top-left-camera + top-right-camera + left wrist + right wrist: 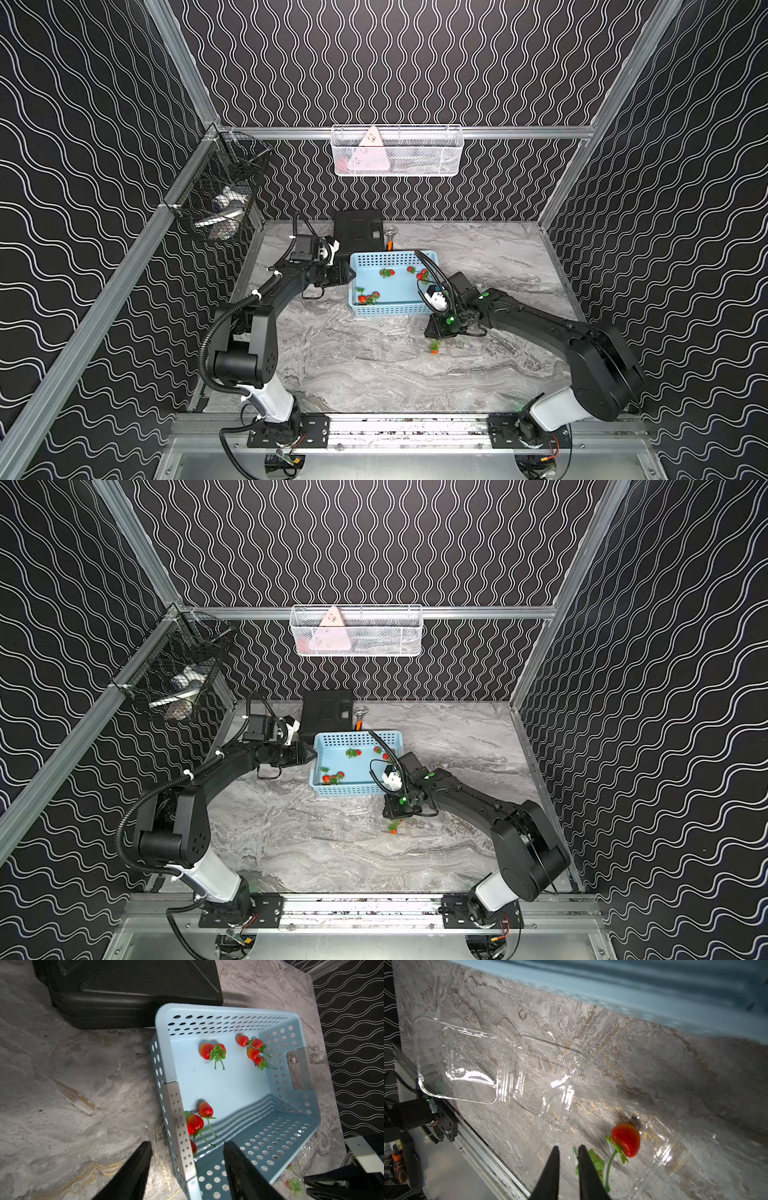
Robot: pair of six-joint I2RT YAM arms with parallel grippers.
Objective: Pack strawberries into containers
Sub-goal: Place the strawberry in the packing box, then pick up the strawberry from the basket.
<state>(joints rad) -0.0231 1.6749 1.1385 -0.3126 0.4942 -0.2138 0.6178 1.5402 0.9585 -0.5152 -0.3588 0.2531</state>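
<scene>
The basket [390, 258] was set toward the back edge of the worktop [374, 382], just in front of a black case [358, 228]. Most strawberries were seen inside it in three clusters: one [212, 1050] near the back wall, one [254, 1051] toward the back right corner, and one [200, 1119] against the left wall by the front corner. The left gripper [187, 1142] was held at the basket's left wall with its fingers spread wide, one outside the wall and one inside. The wall was straddled but not visibly clamped, and nothing was gripped. The right gripper [568, 1146] was pointed down over a clear container [664, 1147] lying on the worktop just in front of the basket's right front corner. Its fingers were parted only narrowly, and nothing was seen between them. A strawberry [626, 1139] lay in that container, and green leaves showed just beside one finger. A second container [456, 1057] lay beside it, to its left; whether the two were joined could not be told.
</scene>
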